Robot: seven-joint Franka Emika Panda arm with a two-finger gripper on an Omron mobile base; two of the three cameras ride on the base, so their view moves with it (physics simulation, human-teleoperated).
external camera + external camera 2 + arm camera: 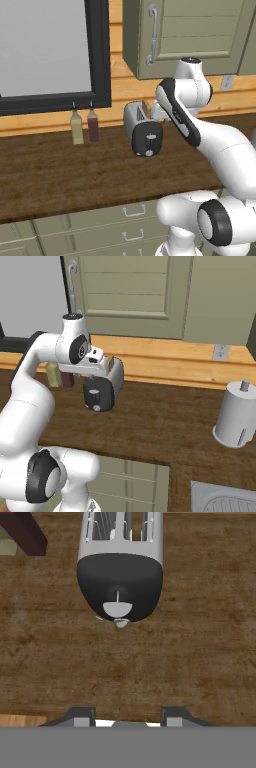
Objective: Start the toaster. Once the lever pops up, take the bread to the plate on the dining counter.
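The toaster point(134, 117) point(114, 376) point(120, 547) stands on the dark wood counter with its black end panel point(147, 139) facing the robot. On that panel the light lever point(118, 609) sits low under a thin vertical slot. A thin tan edge, which looks like the bread point(129, 526), shows in a top slot. My gripper point(129, 716) point(91, 376) hangs above the counter just in front of the black end, pointing down. It is open, with nothing between its fingertips point(82, 714). The plate and the dining counter are out of view.
Two slim bottles, one yellowish point(76, 128) and one dark red point(93, 126), stand left of the toaster by the wall. A paper towel roll point(234, 415) and a sink corner point(225, 500) lie to the right. Wall cabinets point(190, 35) hang above.
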